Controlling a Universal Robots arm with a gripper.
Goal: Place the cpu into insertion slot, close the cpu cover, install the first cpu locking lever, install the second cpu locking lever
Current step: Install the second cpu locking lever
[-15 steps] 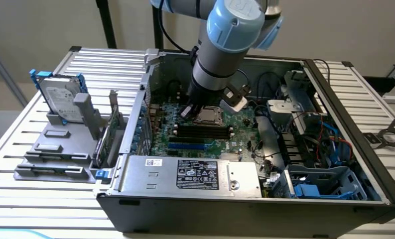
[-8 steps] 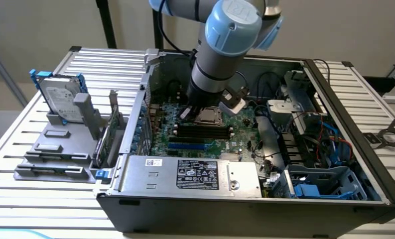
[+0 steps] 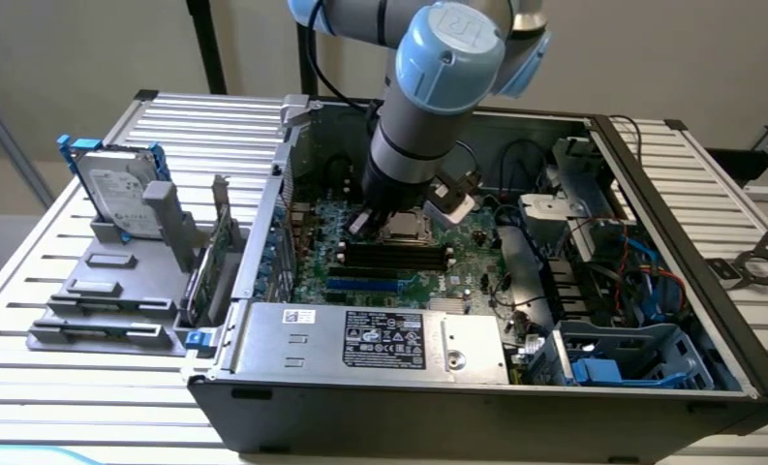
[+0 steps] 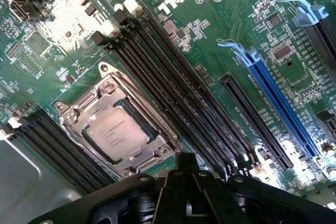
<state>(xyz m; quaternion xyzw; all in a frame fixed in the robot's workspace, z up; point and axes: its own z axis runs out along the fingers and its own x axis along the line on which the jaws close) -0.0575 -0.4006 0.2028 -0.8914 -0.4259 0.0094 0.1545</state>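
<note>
Lying seated under the cpu cover (image 4: pixel 116 128), the cpu (image 4: pixel 116 132).

One robot arm (image 3: pixel 422 116) with one gripper (image 4: pixel 184 169). Just ahead of the gripper: one chip (image 4: pixel 116 132) under one metal cover (image 4: pixel 105 98), in one socket (image 4: pixel 79 109). Beside the gripper: four long black memory slots (image 4: pixel 173 93) in a row, four more black slots (image 4: pixel 52 145) across the socket. Farther out from the gripper: one blue slot (image 4: pixel 278 108), one black slot (image 4: pixel 252 121). One computer case (image 3: pixel 487 407). One hard drive (image 3: pixel 115 189).
</note>
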